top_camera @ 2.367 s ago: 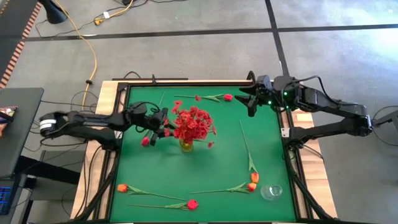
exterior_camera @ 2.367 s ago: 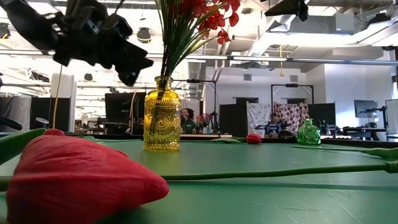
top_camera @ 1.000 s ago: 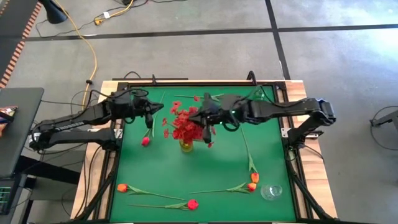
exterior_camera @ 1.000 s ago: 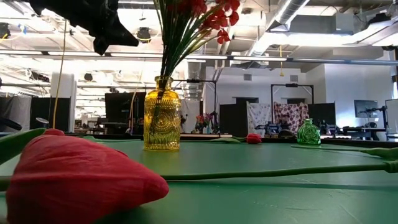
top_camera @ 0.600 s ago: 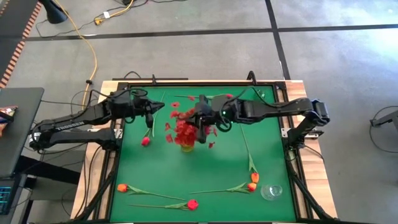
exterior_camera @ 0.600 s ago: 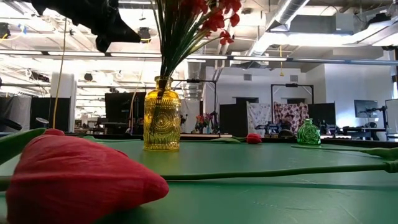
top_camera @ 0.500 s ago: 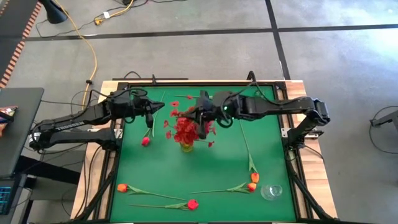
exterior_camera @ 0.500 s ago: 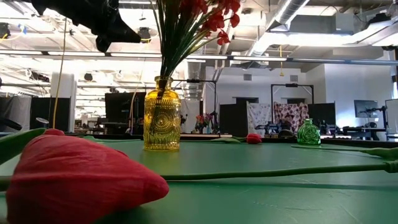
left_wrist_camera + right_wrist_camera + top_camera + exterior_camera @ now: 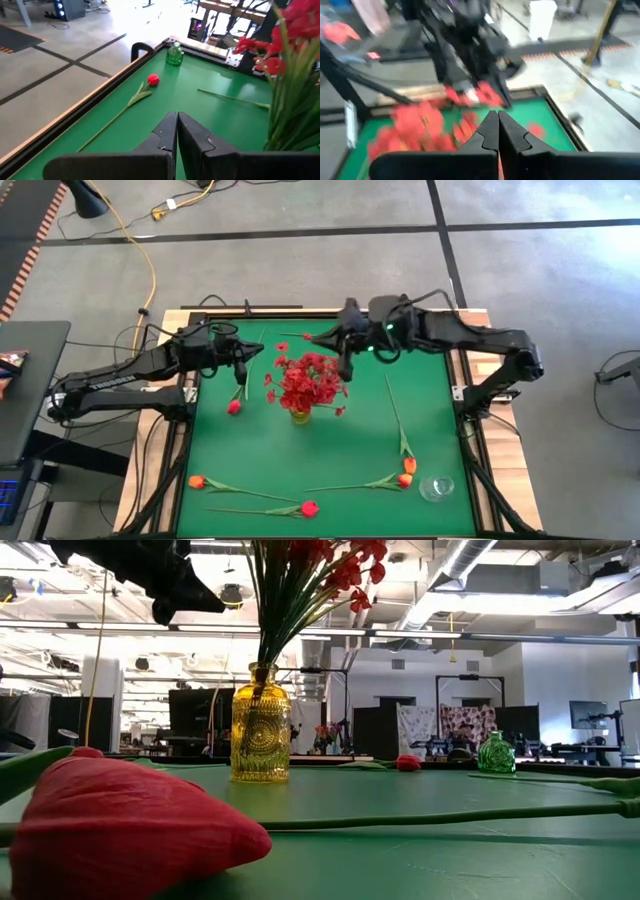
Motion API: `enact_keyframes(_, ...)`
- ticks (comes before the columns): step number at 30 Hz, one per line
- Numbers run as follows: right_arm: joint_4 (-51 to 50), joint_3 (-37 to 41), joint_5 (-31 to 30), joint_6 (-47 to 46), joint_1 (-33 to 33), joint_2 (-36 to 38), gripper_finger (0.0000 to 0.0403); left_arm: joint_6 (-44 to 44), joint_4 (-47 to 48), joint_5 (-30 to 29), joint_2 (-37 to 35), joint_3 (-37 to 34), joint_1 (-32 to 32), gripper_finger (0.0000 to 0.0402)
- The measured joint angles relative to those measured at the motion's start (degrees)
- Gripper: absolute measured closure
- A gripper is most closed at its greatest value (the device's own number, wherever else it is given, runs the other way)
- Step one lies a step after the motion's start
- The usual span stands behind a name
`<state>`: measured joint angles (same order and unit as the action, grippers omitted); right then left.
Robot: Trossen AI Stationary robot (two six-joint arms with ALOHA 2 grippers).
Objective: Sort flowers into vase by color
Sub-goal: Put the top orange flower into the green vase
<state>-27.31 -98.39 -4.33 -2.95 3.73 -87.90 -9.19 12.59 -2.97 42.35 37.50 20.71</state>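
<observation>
A yellow vase [image 9: 300, 415] [image 9: 260, 725] at mid-table holds bushy red sprigs [image 9: 308, 378]. My left gripper [image 9: 250, 355] [image 9: 177, 114], left of the sprigs and high above the table, is shut and empty. My right gripper [image 9: 346, 358] [image 9: 497, 114] is shut and empty, just beyond the sprigs on their far right. A red tulip [image 9: 153, 79] lies flat along the far edge. Orange tulips [image 9: 406, 472] [image 9: 197, 481] and a red tulip [image 9: 310, 507] lie on the near half of the table. My left gripper is not holding the red tulip left of the sprigs. The flower lies flat on the table.
A small green vase [image 9: 493, 752] [image 9: 175, 54] stands at the far right corner and a clear glass vase [image 9: 437, 488] at the near right corner. A long stem [image 9: 396, 415] lies on the right half. A raised black rim [image 9: 190, 330] runs round the green table.
My right gripper, shut throughout, has drawn back from among the red sprigs toward the table's far right. The sprigs, pressed together and to the left half a second ago, have spread out again over the vase.
</observation>
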Motion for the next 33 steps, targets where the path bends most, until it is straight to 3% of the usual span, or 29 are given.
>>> enact_keyframes(9, -5.5, 4.8, -3.4, -0.3, 4.9, 8.1, 0.0379, -0.9, 1.2, -0.5, 0.0, 0.0, 0.0, 0.0401)
enact_keyframes(24, 5.4, 33.6, -3.7, -15.8, 13.6, 24.1, 0.0374, -4.0, 6.6, -0.6, 0.0, 0.0, 0.0, 0.0401)
enact_keyframes(28, 2.0, 36.9, -3.7, -19.9, 13.9, 26.0, 0.0373, -4.8, 7.3, -0.7, 0.0, 0.0, 0.0, 0.0401)
enact_keyframes(33, -10.0, 37.9, -3.2, -27.9, 11.3, 26.8, 0.0372, -6.5, 8.5, -0.5, 0.0, 0.0, -0.1, 0.0401)
